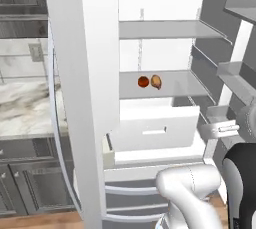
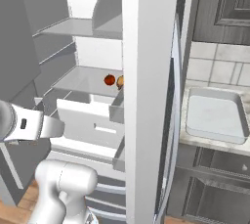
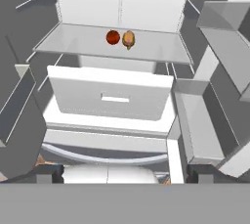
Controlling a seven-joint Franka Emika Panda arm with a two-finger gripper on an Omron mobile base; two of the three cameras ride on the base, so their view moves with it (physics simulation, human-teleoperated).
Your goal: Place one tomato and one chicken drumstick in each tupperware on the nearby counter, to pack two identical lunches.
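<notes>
A red tomato [image 1: 143, 81] [image 2: 109, 79] [image 3: 113, 37] and a tan chicken drumstick [image 1: 156, 81] [image 2: 120, 81] [image 3: 128, 38] lie side by side on the middle glass shelf of an open fridge. My gripper [image 3: 124, 175] hangs well in front of the fridge and below that shelf, facing in. Its dark fingertips [image 3: 50, 173] stand far apart with nothing between them. My hand [image 1: 222, 129] [image 2: 46, 126] shows beside the lower drawer. The marble counter [image 1: 25, 108] lies left of the fridge. A tupperware is in view on the counter right of the fridge.
A white drawer [image 3: 110, 98] sticks out below the shelf. The open fridge door [image 1: 80, 98] [image 2: 146, 96] stands between me and the counter. Door bins [image 3: 197, 125] line the other side. A grey tupperware [image 2: 215, 115] sits on the counter [image 2: 188, 137] right of the fridge.
</notes>
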